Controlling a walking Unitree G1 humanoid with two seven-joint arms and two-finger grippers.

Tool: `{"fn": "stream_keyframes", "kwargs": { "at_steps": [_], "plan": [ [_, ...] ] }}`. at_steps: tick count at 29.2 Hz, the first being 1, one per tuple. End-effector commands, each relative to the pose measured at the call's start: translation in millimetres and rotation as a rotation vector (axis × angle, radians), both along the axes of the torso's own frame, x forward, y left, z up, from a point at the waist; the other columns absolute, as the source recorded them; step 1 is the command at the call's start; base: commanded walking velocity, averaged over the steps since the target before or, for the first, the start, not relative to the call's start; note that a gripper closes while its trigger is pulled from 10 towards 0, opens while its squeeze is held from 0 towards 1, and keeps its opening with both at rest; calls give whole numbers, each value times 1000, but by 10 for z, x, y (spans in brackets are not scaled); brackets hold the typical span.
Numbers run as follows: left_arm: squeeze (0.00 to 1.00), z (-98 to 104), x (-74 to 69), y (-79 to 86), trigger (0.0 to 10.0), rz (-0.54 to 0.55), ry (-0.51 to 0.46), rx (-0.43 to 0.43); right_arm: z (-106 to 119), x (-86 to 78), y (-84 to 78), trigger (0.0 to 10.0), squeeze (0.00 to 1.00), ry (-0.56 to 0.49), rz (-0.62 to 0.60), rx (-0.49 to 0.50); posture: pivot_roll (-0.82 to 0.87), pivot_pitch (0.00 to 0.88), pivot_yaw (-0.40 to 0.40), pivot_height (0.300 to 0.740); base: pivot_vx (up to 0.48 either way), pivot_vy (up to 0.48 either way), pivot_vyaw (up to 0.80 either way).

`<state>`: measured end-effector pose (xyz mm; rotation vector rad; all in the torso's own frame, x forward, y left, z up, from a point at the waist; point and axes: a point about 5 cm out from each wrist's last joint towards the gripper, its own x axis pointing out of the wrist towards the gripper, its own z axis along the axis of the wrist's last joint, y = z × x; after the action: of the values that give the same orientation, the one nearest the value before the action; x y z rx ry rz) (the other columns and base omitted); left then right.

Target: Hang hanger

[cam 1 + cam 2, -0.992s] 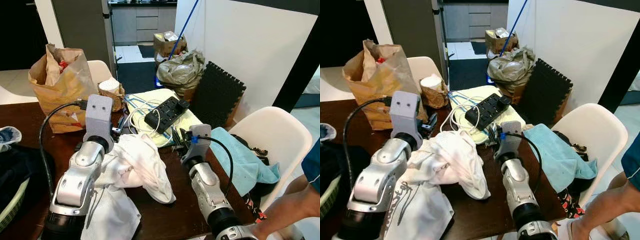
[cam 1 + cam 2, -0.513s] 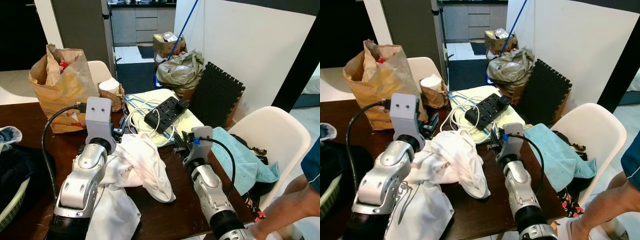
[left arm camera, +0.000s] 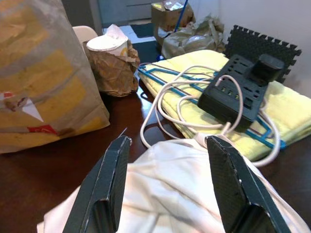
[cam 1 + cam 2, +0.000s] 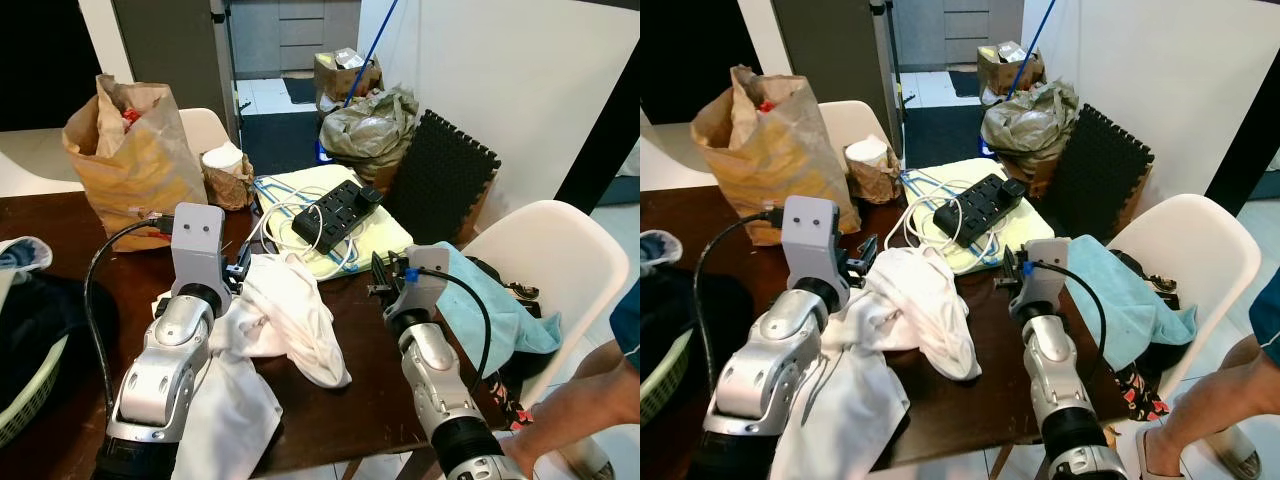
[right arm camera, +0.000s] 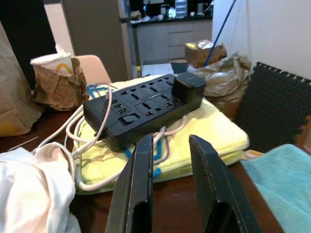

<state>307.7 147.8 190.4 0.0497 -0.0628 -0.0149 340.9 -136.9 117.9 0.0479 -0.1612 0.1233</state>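
Note:
A blue hanger [image 4: 266, 189] lies flat on a folded yellow towel [image 4: 388, 233] at the table's far side. A black power strip [image 4: 335, 205] and its looped white cable rest on top of the hanger. My left gripper [image 3: 167, 145] is open, low over a crumpled white garment [image 4: 285, 320], with the hanger [image 3: 160, 80] a short way ahead. My right gripper [image 5: 170, 143] is open with nothing between its fingers. It hovers over the dark table [image 4: 345, 400] just short of the towel and power strip [image 5: 141, 104].
A brown paper bag [image 4: 130, 165] and a paper cup in a small bag [image 4: 225, 170] stand at the back left. A white chair [image 4: 545, 260] with a teal towel [image 4: 500, 310] is at right, beside a person's leg [image 4: 570, 410]. A basket [image 4: 25, 410] sits at left.
The view has shifted slightly. Both grippers sit a little farther back from the power strip, the right one also a bit more to the right. Their fingers are unchanged.

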Motion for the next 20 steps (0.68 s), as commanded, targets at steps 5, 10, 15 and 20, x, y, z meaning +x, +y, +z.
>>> {"fn": "stream_keyframes", "kwargs": {
  "at_steps": [5,10,15,20],
  "plan": [
    [0,-57,-7,30,10000,8,18,14,36,-1,-2,10000,0,-17,9,-8,49,17,-24,740,-280,0,0],
    [0,-62,-14,28,10000,7,18,13,35,-3,5,10000,0,-15,13,-11,47,14,-26,740,-277,0,0],
    [0,-69,-24,35,10000,9,18,11,34,-3,18,10000,0,-12,19,-14,48,10,-28,740,-274,0,0],
    [0,-70,-30,42,10000,11,18,9,32,0,28,10000,0,-8,25,-15,49,10,-29,740,-266,0,0]
  ]
}}
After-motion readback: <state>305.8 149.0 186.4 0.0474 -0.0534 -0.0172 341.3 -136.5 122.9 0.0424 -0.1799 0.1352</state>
